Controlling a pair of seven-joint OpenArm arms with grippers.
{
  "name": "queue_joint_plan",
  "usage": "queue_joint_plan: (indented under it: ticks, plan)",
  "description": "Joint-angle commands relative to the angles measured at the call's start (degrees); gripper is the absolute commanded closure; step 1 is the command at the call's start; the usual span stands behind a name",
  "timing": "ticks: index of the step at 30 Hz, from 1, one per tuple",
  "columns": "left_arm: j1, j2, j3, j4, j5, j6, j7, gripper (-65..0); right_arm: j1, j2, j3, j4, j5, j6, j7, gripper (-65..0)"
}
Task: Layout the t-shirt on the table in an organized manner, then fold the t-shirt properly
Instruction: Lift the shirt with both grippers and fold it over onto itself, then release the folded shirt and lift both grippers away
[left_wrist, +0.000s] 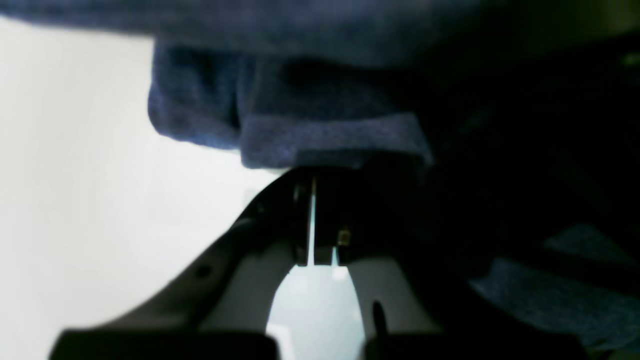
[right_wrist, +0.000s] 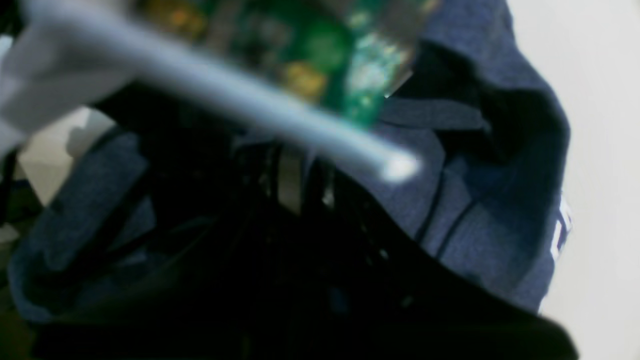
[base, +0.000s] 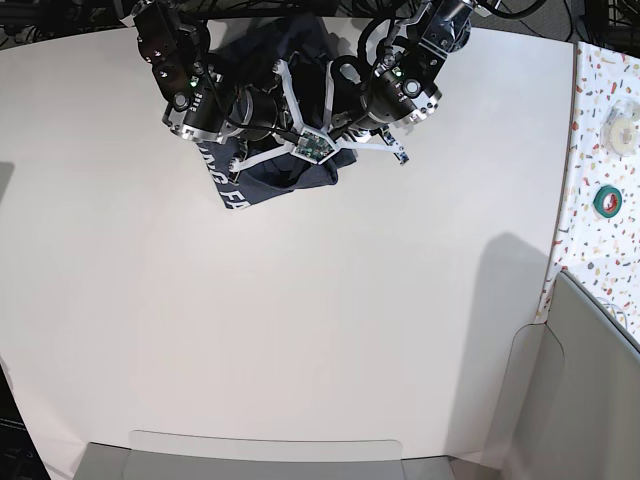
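Still on the layout step: both my tools, left tool (left_wrist: 317, 200) and right tool (right_wrist: 290, 175), are clamped on the bunched navy cotton t-shirt (base: 262, 170) at the white table's (base: 320, 330) far edge; next I need to pull it apart flat

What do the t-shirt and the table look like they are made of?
The t-shirt: soft knit, probably cotton jersey; heathered navy weave, limp bunched folds, a stitched hem, and white printed lettering. The table: smooth, matte white, and seemingly rigid; laminate or painted board, but the look leaves that open.
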Motion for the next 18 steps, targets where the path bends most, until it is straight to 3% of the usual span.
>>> queue_joint_plan:
  ticks: [1,4,13,18]
  plan:
    - [0.27,-0.26,-0.95,-0.18,0.85,0.04,1.72,0.0,0.69,-0.02,-0.6,0.72,0.25,-0.03,0.94,0.0]
    - [0.27,-0.26,-2.27,-0.18,0.85,0.04,1.72,0.0,0.69,0.07,-1.92,0.72,-0.19,-0.03,0.94,-0.2]
    - [0.18,-0.26,-2.62,-0.18,0.85,0.04,1.72,0.0,2.36,-1.07,-2.27,1.15,0.17,-0.03,0.94,-33.4]
    - [0.18,-0.26,-2.62,-0.36,0.85,0.04,1.72,0.0,5.44,-2.74,-2.27,1.24,4.56,-0.03,0.94,-41.0]
